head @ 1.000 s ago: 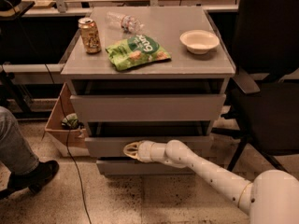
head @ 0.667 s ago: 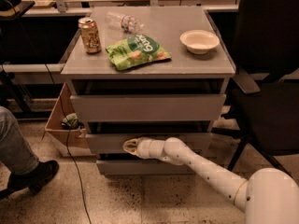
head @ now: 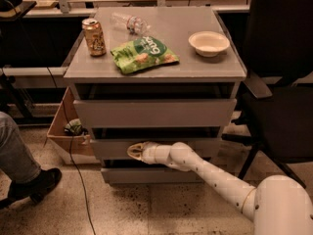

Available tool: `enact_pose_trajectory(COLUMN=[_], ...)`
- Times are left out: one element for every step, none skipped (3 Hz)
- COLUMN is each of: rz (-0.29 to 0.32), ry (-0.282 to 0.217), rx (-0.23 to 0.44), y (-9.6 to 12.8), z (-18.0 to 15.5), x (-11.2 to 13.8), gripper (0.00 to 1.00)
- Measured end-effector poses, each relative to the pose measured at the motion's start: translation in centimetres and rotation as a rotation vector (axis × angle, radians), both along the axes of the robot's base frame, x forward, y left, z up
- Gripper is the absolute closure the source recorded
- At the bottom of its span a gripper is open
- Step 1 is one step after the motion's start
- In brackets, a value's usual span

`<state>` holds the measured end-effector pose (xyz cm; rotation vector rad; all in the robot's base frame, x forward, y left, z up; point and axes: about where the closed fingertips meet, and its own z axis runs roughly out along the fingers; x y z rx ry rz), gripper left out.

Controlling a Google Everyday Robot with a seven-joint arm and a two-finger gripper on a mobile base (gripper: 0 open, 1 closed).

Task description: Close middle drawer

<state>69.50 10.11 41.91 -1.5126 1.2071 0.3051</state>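
The middle drawer (head: 112, 148) is a grey metal drawer with a plain low front panel, in the grey cabinet (head: 156, 112) below the taller top drawer front (head: 154, 112). Its front stands nearly flush with the cabinet, with a dark gap above it. My gripper (head: 133, 151) is at the end of the white arm that reaches in from the lower right. Its tip rests against the middle drawer's front panel, left of centre.
On the cabinet top lie a drink can (head: 94, 36), a green chip bag (head: 144, 54), a clear plastic bottle (head: 129, 22) and a white bowl (head: 209, 43). A cardboard box (head: 66, 131) stands left of the cabinet. A person's leg and shoe (head: 29, 182) are at lower left. A black chair (head: 279, 106) is on the right.
The gripper has pushed in toward the cabinet with the middle drawer's front, and the drawer now sticks out less than before.
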Motion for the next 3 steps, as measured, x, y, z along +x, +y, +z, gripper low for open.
enact_pose_trajectory(rz=[0.006,-0.01,-0.053], ry=[0.066,0.173,0.253], rx=[-0.032,-0.101,-0.167], y=[-1.7,-5.0,-8.4], z=[0.5,1.6,3.0], x=[-1.3,-4.2,-7.6], gripper=[1.0,1.0,1.0])
